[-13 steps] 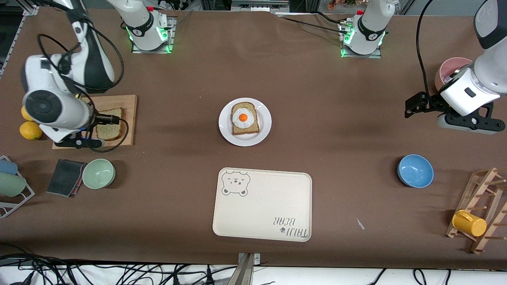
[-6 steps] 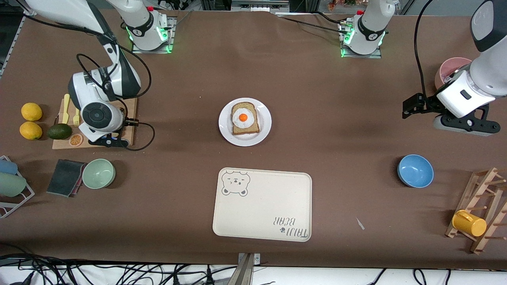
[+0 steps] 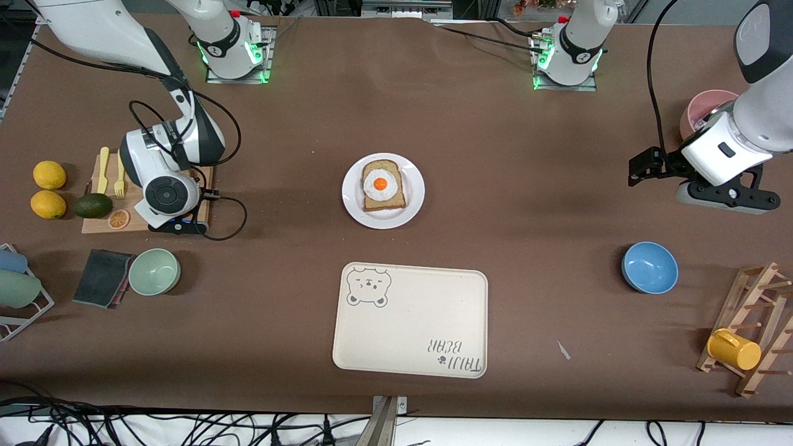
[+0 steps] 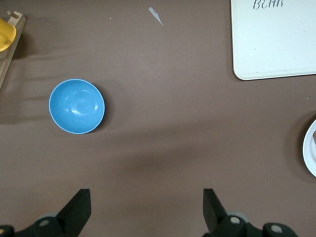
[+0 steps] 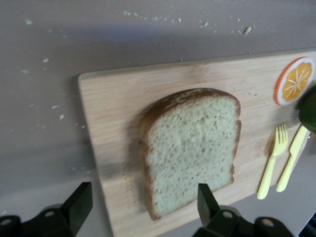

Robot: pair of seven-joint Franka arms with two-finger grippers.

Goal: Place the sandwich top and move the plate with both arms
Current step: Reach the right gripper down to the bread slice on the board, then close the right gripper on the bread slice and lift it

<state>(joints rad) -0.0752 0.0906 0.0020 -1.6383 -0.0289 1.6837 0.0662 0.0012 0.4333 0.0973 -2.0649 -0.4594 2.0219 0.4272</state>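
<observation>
Both pincers gape empty; right pincer (image 5: 140, 210) over sandwich top (image 5: 190, 148).

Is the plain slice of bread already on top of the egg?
No, the plain bread slice lies on the wooden board, while the egg on the plate is uncovered.

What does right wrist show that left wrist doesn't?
Right wrist only: the sandwich top lying on the board, with the orange slice, fork and knife, under the open right gripper.
Left wrist only: blue bowl, tray corner, plate edge, under the open left gripper.
Shared: brown table.
</observation>
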